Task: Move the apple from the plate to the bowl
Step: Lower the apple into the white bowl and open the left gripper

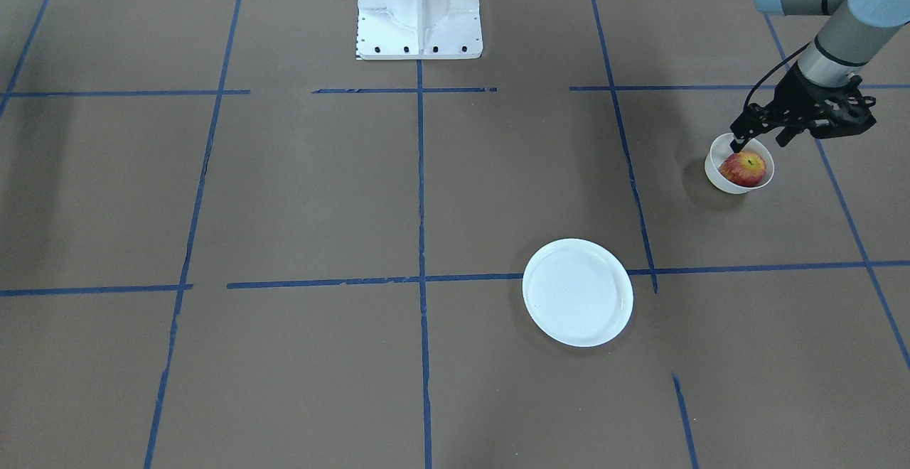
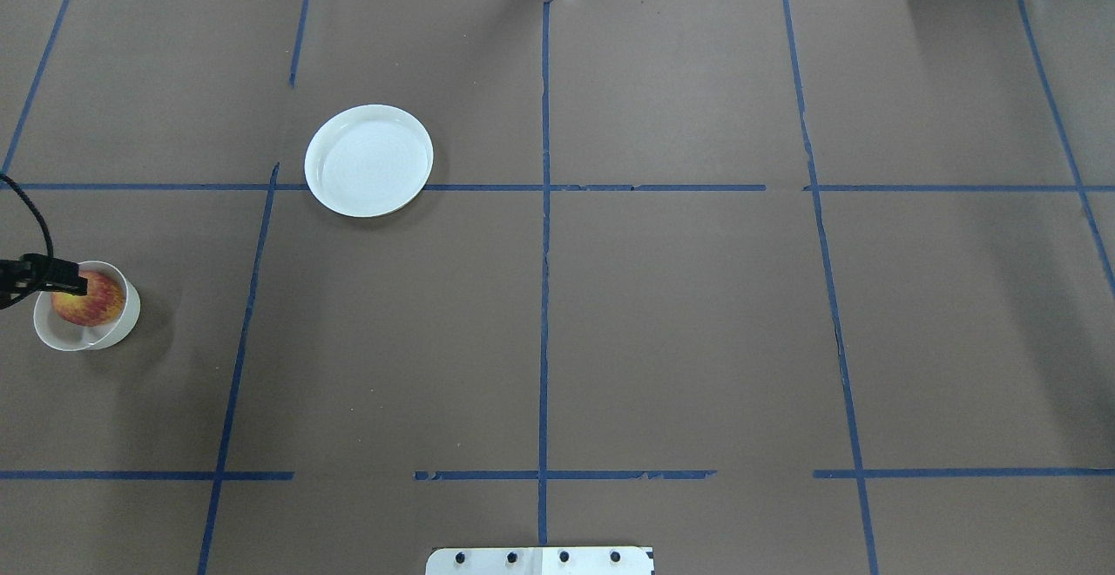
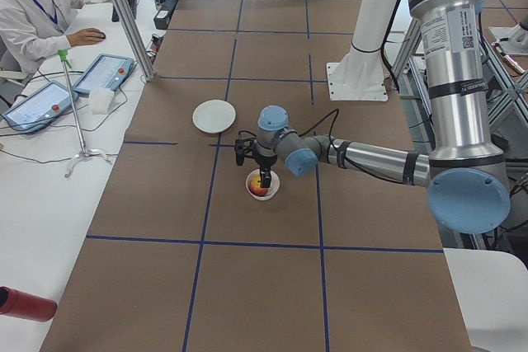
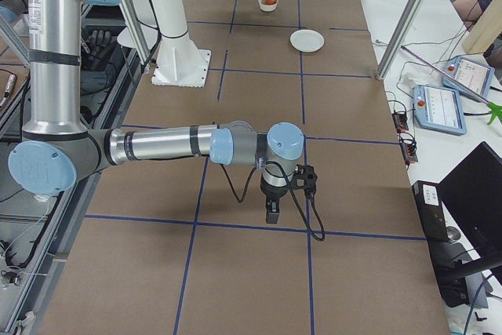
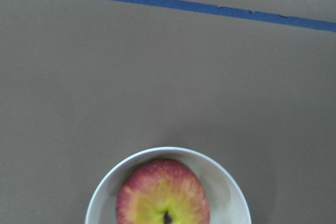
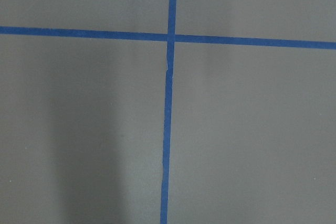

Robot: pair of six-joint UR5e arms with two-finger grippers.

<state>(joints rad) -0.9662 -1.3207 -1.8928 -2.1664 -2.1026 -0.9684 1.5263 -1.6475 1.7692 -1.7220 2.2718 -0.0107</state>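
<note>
Left gripper [image 1: 759, 143] spread open just above apple [image 1: 743, 168] in bowl [image 1: 718, 179], on table's left side; gripping nothing. Right gripper [image 4: 271, 213]: opening indiscernible.

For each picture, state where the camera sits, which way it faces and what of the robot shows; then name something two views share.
Front-facing: across the table, facing the base; left gripper open over the bowl.
Overhead: behind the robot, facing forward and down; one left fingertip.
Exterior left: table's left end, along it; left arm near.
Exterior right: table's right end, along it; right arm near.
Left wrist: down on the apple; no body.
Right wrist: down on crossed tape; no body.
Shared: the first two show the plate.
</note>
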